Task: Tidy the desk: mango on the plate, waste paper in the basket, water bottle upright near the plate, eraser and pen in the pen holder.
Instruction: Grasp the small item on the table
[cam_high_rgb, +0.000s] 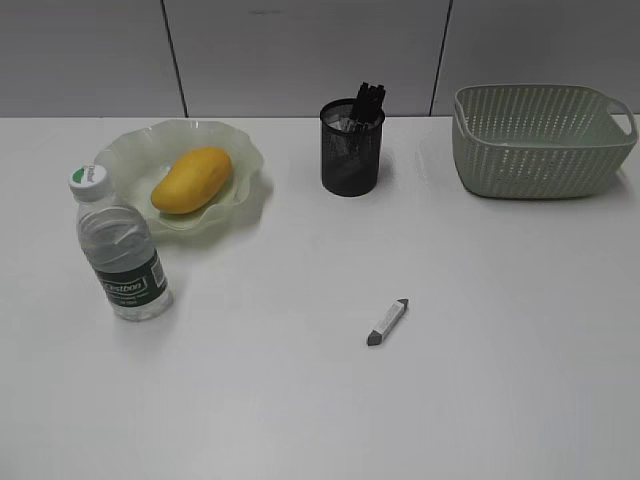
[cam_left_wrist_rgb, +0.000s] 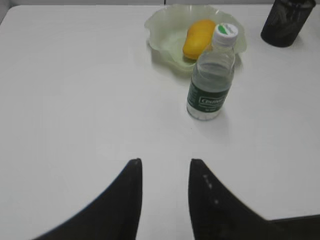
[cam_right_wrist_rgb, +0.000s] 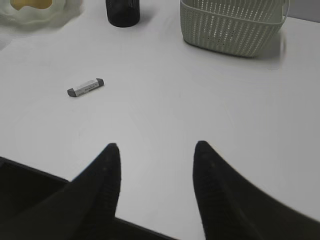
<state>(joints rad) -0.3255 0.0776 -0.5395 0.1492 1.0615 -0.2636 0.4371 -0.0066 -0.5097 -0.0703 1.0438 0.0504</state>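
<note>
Jaws of both grippers, left (cam_left_wrist_rgb: 165, 172) and right (cam_right_wrist_rgb: 156, 155), apart and empty above the desk (cam_high_rgb: 480, 330).

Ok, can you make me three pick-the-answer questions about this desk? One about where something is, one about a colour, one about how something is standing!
1. Where is the mango?
A. in the basket
B. on the plate
C. beside the eraser

2. What colour is the water bottle cap?
A. white
B. red
C. black

3. How is the water bottle standing?
A. lying down
B. upside down
C. upright

Answers:
1 B, it rests in the pale green plate.
2 A, the cap on top is white.
3 C, it stands cap up beside the plate.
</note>
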